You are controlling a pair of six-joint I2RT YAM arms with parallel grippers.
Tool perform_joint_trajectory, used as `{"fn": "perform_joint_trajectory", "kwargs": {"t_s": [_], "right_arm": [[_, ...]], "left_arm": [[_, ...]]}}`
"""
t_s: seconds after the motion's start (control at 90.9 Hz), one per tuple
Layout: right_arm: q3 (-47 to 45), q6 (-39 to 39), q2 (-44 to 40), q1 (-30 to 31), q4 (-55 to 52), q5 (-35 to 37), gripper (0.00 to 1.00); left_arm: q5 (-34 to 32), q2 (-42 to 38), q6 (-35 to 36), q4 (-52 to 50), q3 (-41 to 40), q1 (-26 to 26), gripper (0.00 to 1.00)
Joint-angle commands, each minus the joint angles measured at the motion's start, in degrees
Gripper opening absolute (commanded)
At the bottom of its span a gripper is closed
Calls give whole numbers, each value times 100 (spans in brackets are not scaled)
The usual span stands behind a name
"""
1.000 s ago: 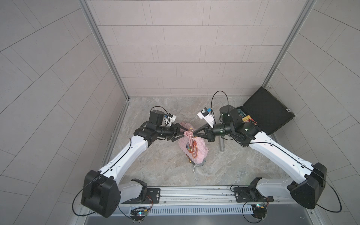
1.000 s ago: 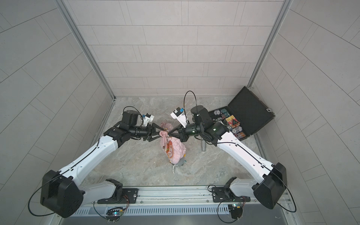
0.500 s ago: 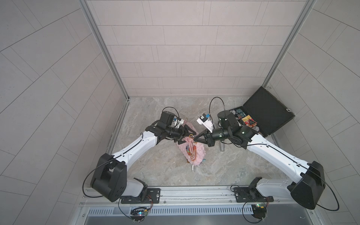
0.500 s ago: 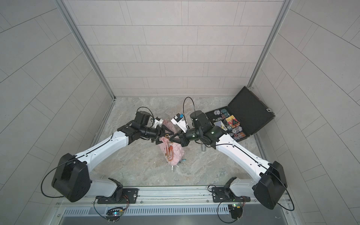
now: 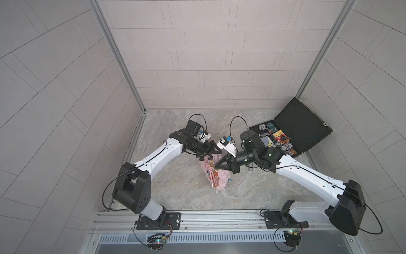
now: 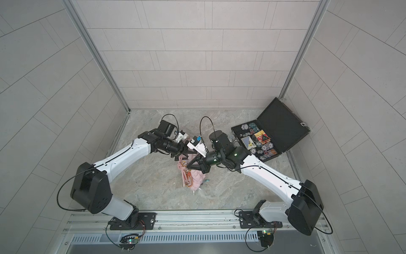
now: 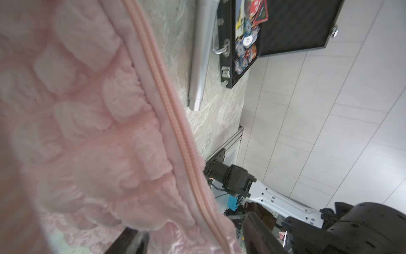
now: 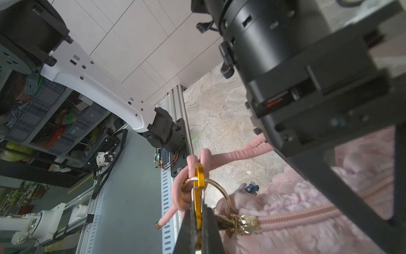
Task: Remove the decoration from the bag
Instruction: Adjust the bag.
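where the two arms meet over the marble table [image 5: 175,189], the left gripper [image 5: 211,152] hangs at the far end of the bag [image 5: 222,179]. its jaws are spread wide, with the bag's zipper edge [image 7: 175,123] between them; i cannot tell whether the fingers touch the fabric. the bag lies on its side near the middle of the table, and its pink cord straps [image 8: 193,173] are knotted together. the decoration's gold carabiner [image 8: 199,176] is hooked around that knot, and an orange beaded strand [image 5: 216,180] runs along the bag. the right gripper [image 8: 198,217] has its jaws pressed together on the carabiner. at far right stands an open black case [image 5: 303,129] holding poker chips [image 5: 285,146], with a metal tube [image 7: 198,55] just beside it.
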Motion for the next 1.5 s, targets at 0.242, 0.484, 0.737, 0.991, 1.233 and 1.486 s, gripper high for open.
{"fn": "perform_joint_trajectory", "kwargs": {"t_s": [0.242, 0.484, 0.737, 0.991, 1.233, 1.486], "right_arm": [[-24, -264, 211, 314, 71, -253, 0], [-49, -302, 16, 256, -44, -59, 0], [5, -309, -175, -14, -253, -170, 0], [411, -918, -20, -358, -913, -60, 0], [942, -1828, 522, -454, -1366, 324, 2], [1626, -1954, 1306, -538, -675, 345, 14]], "left_arm": [[-728, 329, 1192, -1438, 282, -339, 59], [-1035, 4, 1006, -1459, 473, -229, 18], [-1067, -487, 978, -1529, 1047, 95, 0], [-1393, -843, 1513, -1804, 1778, 296, 0], [-1573, -731, 1543, -2030, 2644, 325, 0], [-1224, -841, 729, -1757, 2656, 324, 0]]}}
